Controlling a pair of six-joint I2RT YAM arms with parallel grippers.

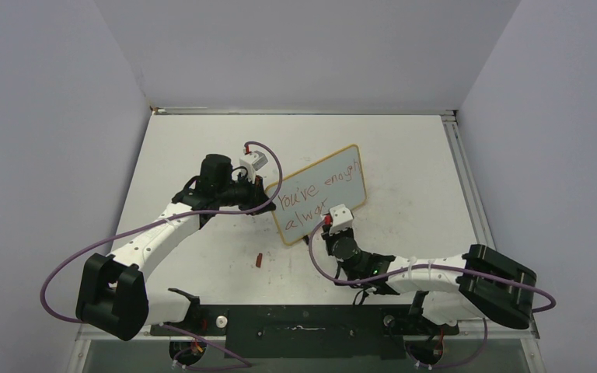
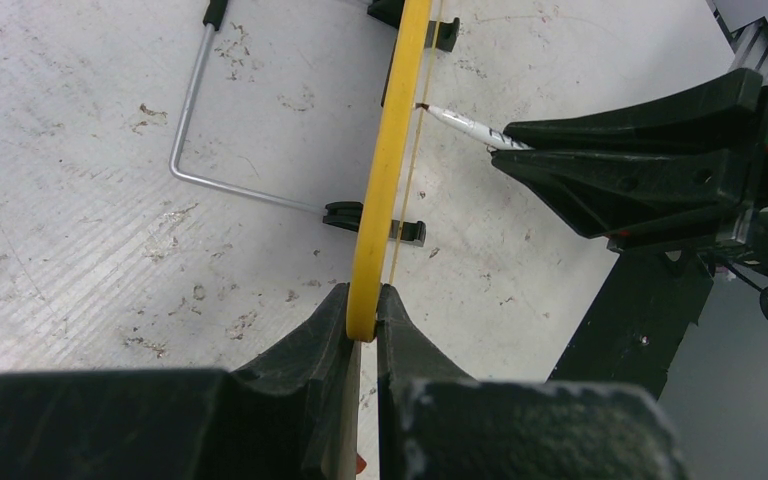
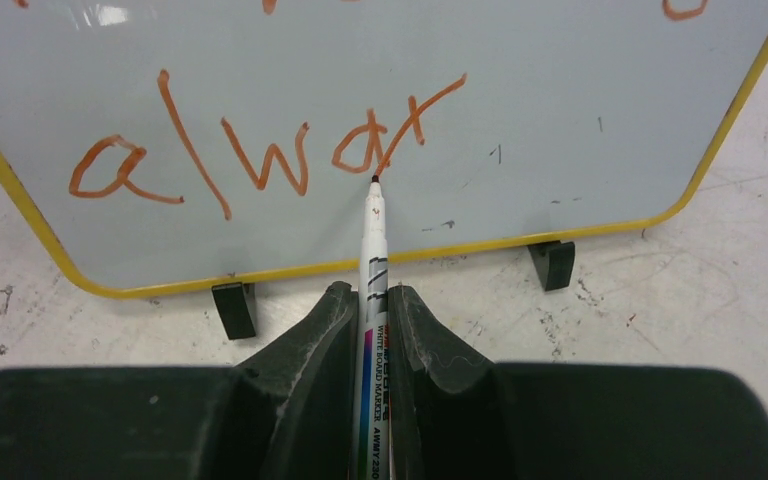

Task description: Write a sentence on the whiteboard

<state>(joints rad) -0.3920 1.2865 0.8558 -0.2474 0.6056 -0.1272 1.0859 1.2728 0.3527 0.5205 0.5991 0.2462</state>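
Note:
The whiteboard [image 1: 334,172] stands tilted on its feet mid-table, its yellow rim [image 2: 385,170] edge-on in the left wrist view. My left gripper [image 2: 363,300] is shut on that rim at the board's left end [image 1: 270,203]. Red handwriting, the sentence [image 1: 317,194], runs in two lines; the lower line [image 3: 260,150] reads roughly "alwa" plus a fresh stroke. My right gripper [image 3: 372,295] is shut on a white marker [image 3: 374,245]. The marker's tip rests on the board face [image 3: 560,110] just below the last letter. From the left wrist, the marker [image 2: 465,125] meets the board.
A small red cap [image 1: 257,260] lies on the scuffed white tabletop [image 1: 404,148] in front of the board. A bent wire stand [image 2: 188,130] and black clip feet [image 3: 234,308] prop the board. Walls enclose the table on three sides.

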